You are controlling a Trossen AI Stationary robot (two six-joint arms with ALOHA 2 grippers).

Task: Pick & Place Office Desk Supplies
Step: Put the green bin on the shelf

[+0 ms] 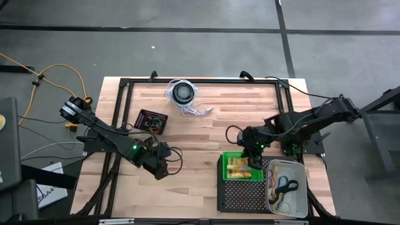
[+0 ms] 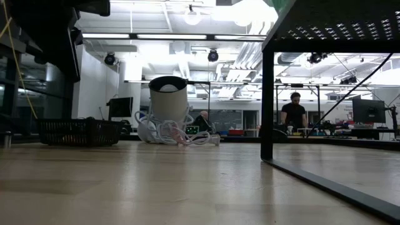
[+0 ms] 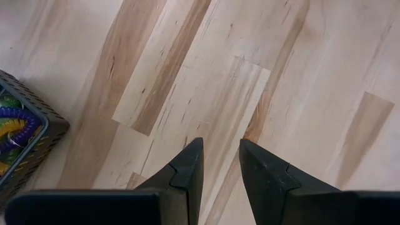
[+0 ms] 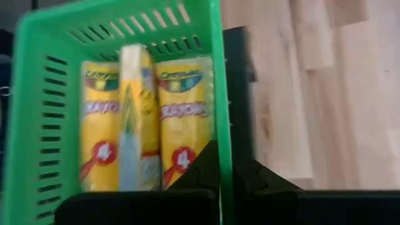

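Note:
A green slatted basket [image 4: 56, 94] holds three yellow crayon packets [image 4: 181, 119]. In the high view this basket [image 1: 226, 164] is over the far left corner of the large black perforated tray [image 1: 240, 197]. My right gripper [image 1: 254, 159] is shut on the basket's wall. My left gripper [image 3: 222, 142] stands a little open above bare wood at the near left [image 1: 164, 165], with nothing between its fingers. My left gripper shows in the low view. My right gripper [image 4: 224, 153] pinches the green basket's side wall at its rim [image 4: 220, 125], one finger [image 4: 200, 172] inside over the packets and one outside. The fingers slant down from the table's right. I cannot tell whether the basket rests on the tray or hangs just above it.
A small black mesh basket [image 1: 152, 120] with coloured loops sits at the far left, its corner [image 3: 25, 140] in the left wrist view. A white cylinder with a dark top and a white coiled cord [image 1: 182, 94] stands at the back. A white bin [image 1: 299, 167] with rubber bands [image 1: 284, 186] sits on the right part of the tray.

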